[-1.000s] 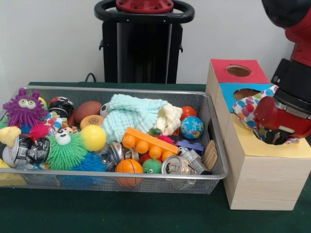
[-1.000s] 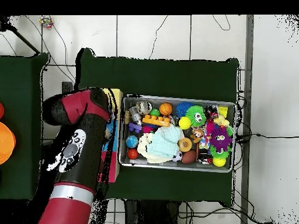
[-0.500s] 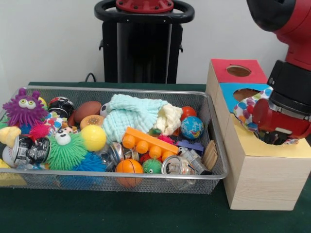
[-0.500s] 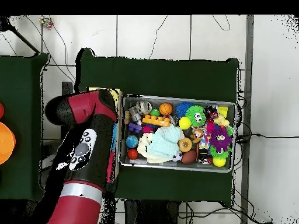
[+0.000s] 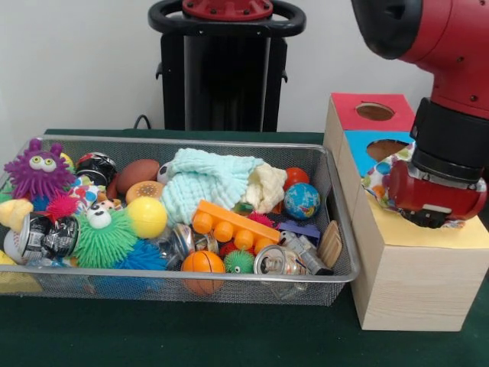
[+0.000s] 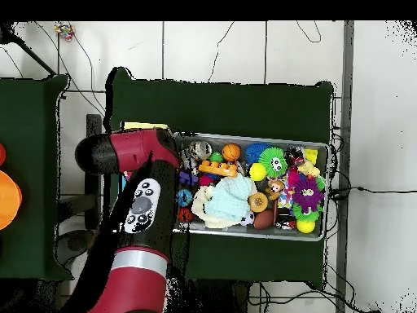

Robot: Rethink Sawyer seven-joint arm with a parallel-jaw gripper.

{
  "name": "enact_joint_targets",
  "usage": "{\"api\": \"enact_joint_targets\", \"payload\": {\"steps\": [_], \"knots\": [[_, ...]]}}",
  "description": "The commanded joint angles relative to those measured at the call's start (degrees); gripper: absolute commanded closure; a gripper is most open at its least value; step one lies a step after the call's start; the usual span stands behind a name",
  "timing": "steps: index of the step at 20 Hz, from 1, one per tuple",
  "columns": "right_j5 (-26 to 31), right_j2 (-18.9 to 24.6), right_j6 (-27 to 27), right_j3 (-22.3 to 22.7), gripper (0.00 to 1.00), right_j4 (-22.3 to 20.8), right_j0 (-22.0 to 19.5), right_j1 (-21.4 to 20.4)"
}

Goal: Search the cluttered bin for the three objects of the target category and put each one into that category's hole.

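Spotted cloth [image 5: 384,177] at yellow hole rim, under arm [image 5: 443,145], jaws' state hidden

polka-dot multicolour cloth [image 5: 384,174] on white; box [image 5: 412,283] tops red, blue, yellow; mint towel [image 5: 205,182]; orange brick [image 5: 234,222].

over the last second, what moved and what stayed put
The arm swung from the picture's right edge toward the bin in the front view; in the overhead view it now covers the wooden box and reaches the bin's edge. The gripper stayed low over the yellow hole, turning slightly in place, with the polka-dot cloth beside it. The mesh bin and its toys did not move.
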Motion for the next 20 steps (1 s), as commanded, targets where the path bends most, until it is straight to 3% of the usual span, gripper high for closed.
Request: {"api": "enact_joint_targets", "payload": {"steps": [1,5,20], "knots": [[-6.34,9.45,0.04,14.69,1.00,-3.59,-6.04,-0.85],[-7.45,10.96,1.39,17.91,1.00,-3.25,-7.47,-2.93],[-3.97,9.64,2.33,15.78,1.00,-3.43,-6.32,-2.29]]}}
